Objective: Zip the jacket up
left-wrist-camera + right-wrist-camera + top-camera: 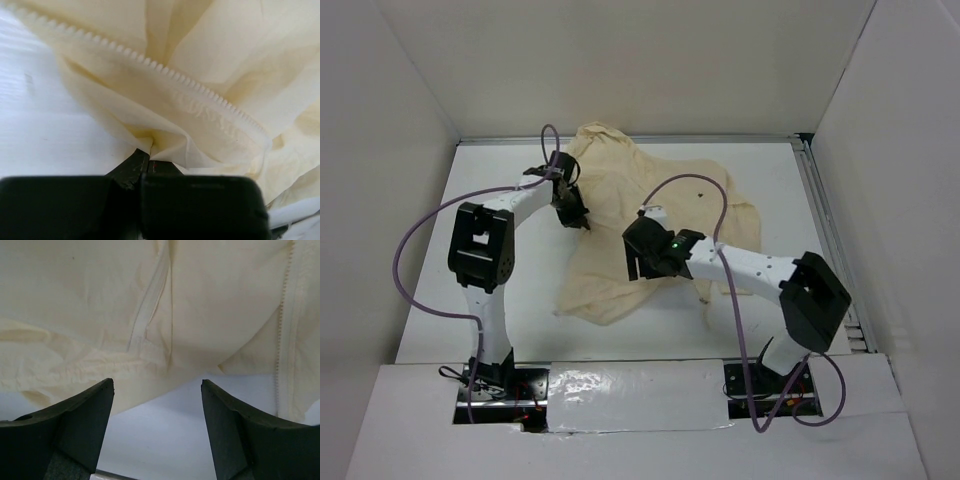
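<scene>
The cream jacket (655,185) lies crumpled and wrinkled across the middle and back of the white table (440,320). My left gripper (574,214) sits at the jacket's left edge. In the left wrist view this gripper (148,152) is shut on a pinched fold of the jacket (210,50), just below a diagonal row of zipper teeth (150,63). My right gripper (640,262) hovers over the jacket's lower middle. Seen from the right wrist, it (157,386) is open, with bare table between its fingers (95,407). The jacket's hem (125,365) lies just beyond the tips, another zipper row (283,315) at right.
White walls enclose the table on the left, back and right. A metal rail (828,240) runs along the right edge. Purple cables (410,250) loop off both arms. Bare table shows left of the jacket and at the front (650,335).
</scene>
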### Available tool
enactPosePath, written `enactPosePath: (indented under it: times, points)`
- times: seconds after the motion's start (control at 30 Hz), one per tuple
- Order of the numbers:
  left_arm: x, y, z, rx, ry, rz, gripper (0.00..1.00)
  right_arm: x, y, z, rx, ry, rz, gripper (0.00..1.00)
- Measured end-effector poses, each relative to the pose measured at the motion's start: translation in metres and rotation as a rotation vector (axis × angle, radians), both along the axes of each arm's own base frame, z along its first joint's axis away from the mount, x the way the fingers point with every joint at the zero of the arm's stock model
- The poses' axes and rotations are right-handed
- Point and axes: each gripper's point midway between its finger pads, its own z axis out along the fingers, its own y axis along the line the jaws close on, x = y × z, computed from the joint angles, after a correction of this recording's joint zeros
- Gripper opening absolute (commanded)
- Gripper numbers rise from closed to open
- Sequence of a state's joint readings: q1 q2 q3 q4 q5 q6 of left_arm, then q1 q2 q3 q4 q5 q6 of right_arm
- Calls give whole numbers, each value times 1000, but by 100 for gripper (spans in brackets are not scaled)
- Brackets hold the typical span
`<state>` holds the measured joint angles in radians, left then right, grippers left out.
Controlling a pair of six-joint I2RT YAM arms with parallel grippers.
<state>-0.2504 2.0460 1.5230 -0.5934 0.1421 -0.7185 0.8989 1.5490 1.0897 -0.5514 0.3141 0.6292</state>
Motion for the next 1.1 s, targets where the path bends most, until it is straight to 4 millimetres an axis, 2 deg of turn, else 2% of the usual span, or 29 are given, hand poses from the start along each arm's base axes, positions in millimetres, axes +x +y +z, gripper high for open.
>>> enactPosePath:
  times: [0.1, 0.17, 0.2, 0.23, 0.37, 0.47, 0.5, 0.67, 0.77, 0.8, 0.83, 0.87, 0.9, 1.03, 1.1]
  points:
    - [12, 15, 7, 11, -26, 27, 0, 10, 21, -5, -17, 7, 20, 77]
    - [10, 24, 7, 22, -21, 44, 40, 16, 33, -7, -20, 7, 26, 73]
    - [6, 27, 7, 27, -11, 52, 65, 19, 40, -7, -20, 3, 29, 69]
    - [1, 29, 6, 31, 0, 51, 99, 22, 46, -7, -18, -2, 33, 66]
    - [-23, 35, 7, 35, 51, 69, 99, 33, 66, -12, -26, -7, 32, 61]
    - [-38, 47, 13, 31, 75, 117, 99, 37, 73, -22, -39, 7, 38, 56]
    - [-43, 54, 16, 28, 79, 141, 99, 36, 75, -26, -45, 16, 41, 52]
    - [-75, 82, 27, 2, 89, 245, 99, 29, 72, -50, -94, 67, 46, 48]
    - [-94, 82, 28, -14, 102, 247, 99, 23, 66, -64, -129, 102, 29, 44]
    - [-99, 80, 27, -20, 107, 242, 99, 21, 65, -68, -138, 110, 22, 30]
    - [-102, 79, 27, -26, 111, 239, 99, 20, 62, -71, -147, 116, 15, 24]
    - [-103, 78, 27, -29, 113, 237, 99, 19, 60, -72, -152, 120, 4, 6]
    - [-104, 77, 26, -32, 115, 235, 99, 19, 58, -73, -155, 121, -9, 0]
    - [-104, 74, 27, -38, 109, 226, 99, 18, 55, -71, -152, 116, -34, 0]
    - [-104, 72, 30, -42, 97, 220, 99, 17, 57, -62, -129, 115, -23, 0]
